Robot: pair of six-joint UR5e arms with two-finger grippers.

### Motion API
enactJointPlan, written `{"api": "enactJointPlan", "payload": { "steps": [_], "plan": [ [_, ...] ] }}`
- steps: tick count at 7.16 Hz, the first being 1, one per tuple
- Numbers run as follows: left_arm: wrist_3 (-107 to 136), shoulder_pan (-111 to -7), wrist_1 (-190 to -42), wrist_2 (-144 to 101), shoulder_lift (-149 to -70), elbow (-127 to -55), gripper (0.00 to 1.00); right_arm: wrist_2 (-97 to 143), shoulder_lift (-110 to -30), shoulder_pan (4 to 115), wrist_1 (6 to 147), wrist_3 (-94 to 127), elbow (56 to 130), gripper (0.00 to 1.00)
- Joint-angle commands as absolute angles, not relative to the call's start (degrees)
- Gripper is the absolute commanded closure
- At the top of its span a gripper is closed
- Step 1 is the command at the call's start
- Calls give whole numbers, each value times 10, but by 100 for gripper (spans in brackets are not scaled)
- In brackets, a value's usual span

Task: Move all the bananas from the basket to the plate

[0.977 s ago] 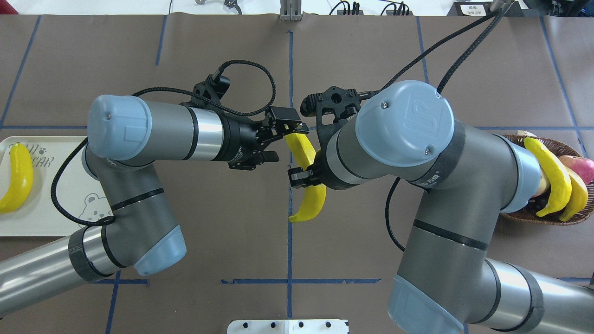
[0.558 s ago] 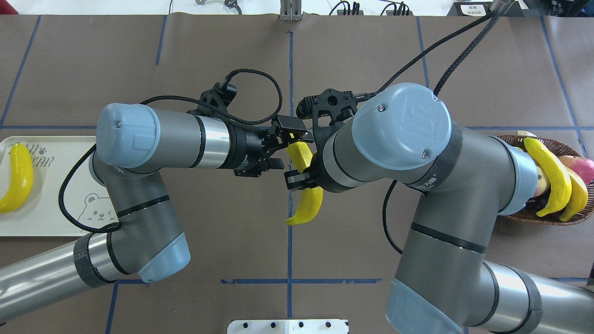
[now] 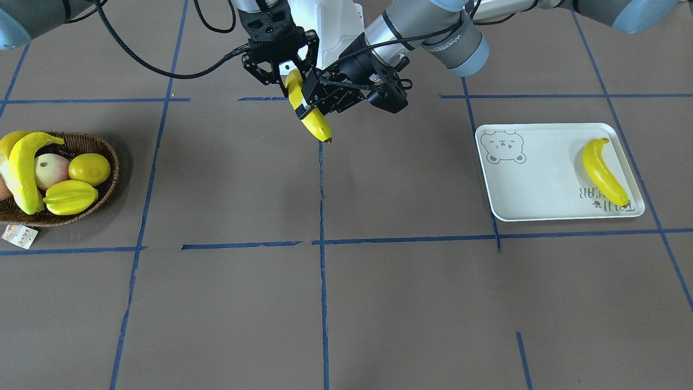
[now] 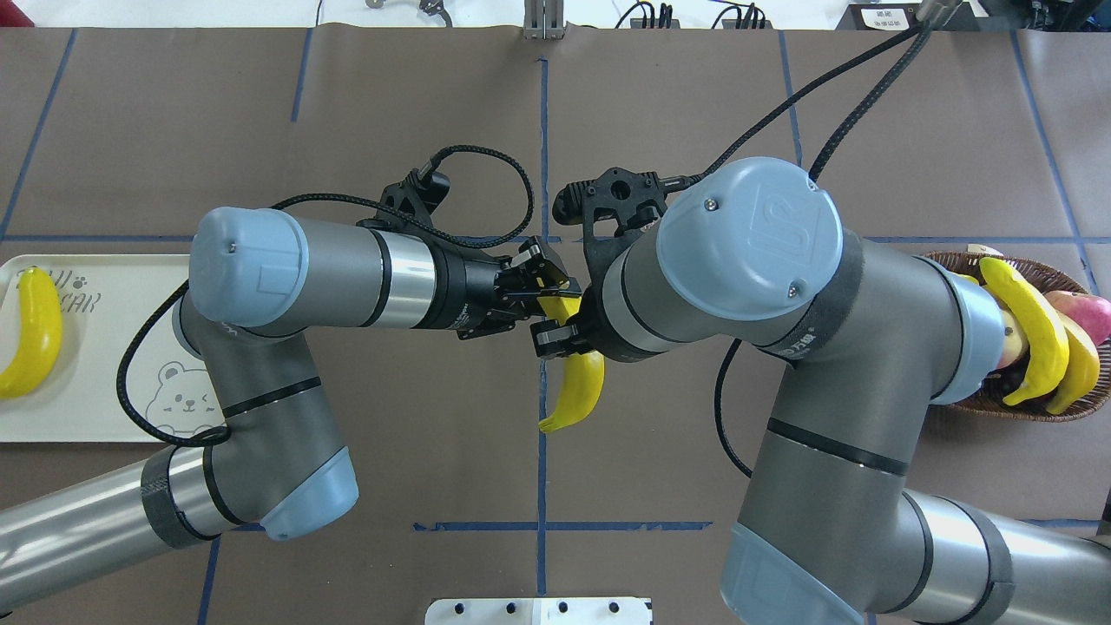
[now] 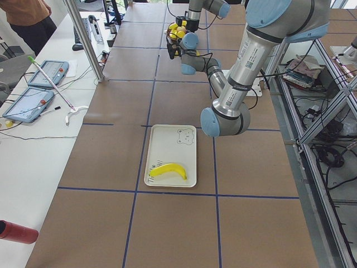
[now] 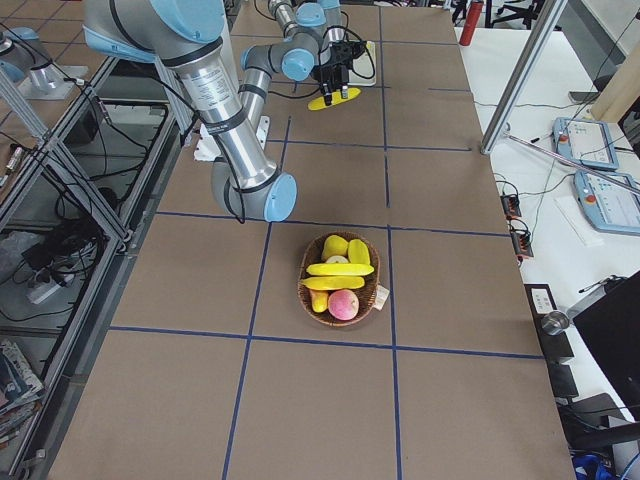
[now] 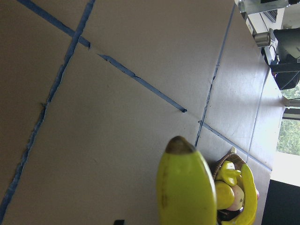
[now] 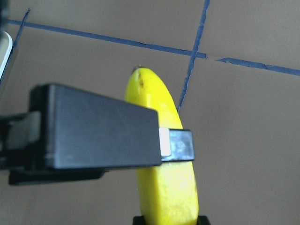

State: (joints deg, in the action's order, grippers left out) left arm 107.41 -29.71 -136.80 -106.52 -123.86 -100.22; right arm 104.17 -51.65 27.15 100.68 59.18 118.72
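Above the middle of the bench (image 3: 411,303), the banana (image 3: 313,123) hangs between both arms. The right pincer (image 3: 288,77) grips its upper end and the left pincer (image 3: 308,103) is clamped across its middle. This looks like a handover: in the front-facing view the basket (image 3: 111,162) lies at 9 o'clock and the plate (image 3: 541,214) at 3 o'clock.

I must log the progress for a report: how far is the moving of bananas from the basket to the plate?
Done: one banana lies on the plate. In hand: a second banana is held above the table, gripped by the right claw, with the left claw closed on it too. Left: two bananas sit in the basket.
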Motion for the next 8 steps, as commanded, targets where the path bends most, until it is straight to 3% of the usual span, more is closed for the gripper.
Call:
{"api": "enactJointPlan", "payload": {
  "steps": [1,2,6,8],
  "plan": [
    [1073,-297,-1367,-1065,-1236,-1002,100,1043,-516,272,1006,592,1192,69],
    [1072,-297,-1367,-1065,-1235,-1002,100,1042,-517,272,1005,592,1194,1],
    [1069,-325,-1339,-1070,-1232,-986,100,1048,-536,285,1011,591,1251,0],
    [1001,-366,-1176,-1138,-1230,-1003,100,1048,-583,296,1011,591,1298,0]
  ]
}}
